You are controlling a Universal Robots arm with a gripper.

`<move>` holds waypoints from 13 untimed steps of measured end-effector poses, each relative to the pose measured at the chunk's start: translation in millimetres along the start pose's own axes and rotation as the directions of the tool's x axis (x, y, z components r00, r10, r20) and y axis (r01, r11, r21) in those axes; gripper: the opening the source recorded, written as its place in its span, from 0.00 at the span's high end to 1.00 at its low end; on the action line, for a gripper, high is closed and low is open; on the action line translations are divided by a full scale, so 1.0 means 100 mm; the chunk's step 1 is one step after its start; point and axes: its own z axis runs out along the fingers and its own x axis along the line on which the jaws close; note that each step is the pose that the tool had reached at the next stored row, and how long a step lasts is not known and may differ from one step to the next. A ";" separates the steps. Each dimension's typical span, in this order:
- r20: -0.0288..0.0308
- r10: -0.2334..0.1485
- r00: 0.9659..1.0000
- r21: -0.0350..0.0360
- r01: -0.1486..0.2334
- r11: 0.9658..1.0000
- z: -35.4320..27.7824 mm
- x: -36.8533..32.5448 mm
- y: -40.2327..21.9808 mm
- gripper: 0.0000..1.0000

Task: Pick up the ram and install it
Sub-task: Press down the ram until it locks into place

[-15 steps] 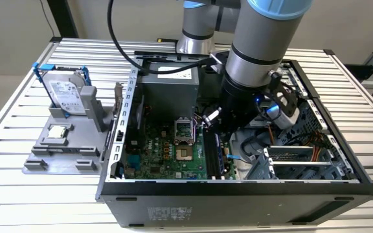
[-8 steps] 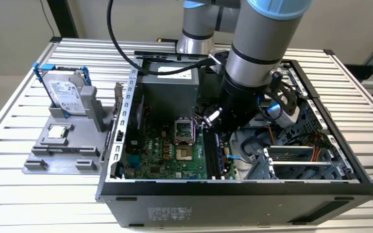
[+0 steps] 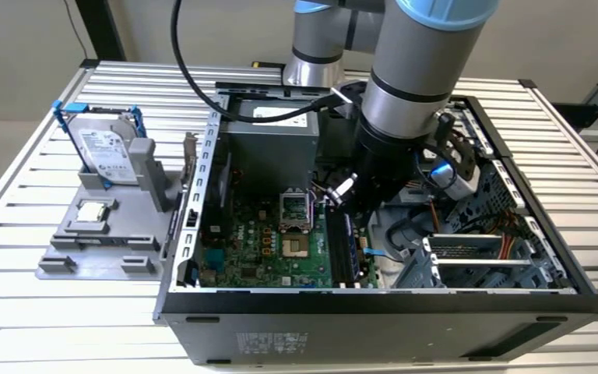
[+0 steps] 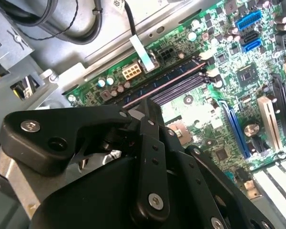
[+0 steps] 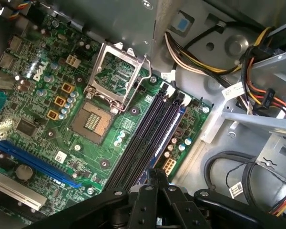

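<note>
The end effector (image 3: 353, 204) is lowered inside the open computer case (image 3: 382, 300), directly over the memory slots (image 5: 150, 136) on the motherboard (image 5: 62, 119). Its fingers appear drawn together in both wrist views, but whether they pinch anything cannot be told. The ram (image 5: 169, 136) appears as a bluish stick standing in the slot bank just below the end effector, next to empty dark slots. Judgement: pickup is complete; insertion looks largely made, though full seating and latch closure remain unverified.
</note>
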 end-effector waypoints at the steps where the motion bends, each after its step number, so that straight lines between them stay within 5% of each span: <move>1: 0.000 -0.008 1.000 0.000 0.008 1.000 0.000 -0.001 0.001 1.00; 4: 0.005 -0.031 1.000 -0.008 0.031 0.999 -0.001 -0.001 0.003 1.00; 8: 0.018 -0.064 0.998 -0.033 0.064 0.997 0.000 -0.001 0.002 1.00; 13: 0.020 -0.120 0.993 -0.034 0.120 0.992 0.000 -0.003 0.005 1.00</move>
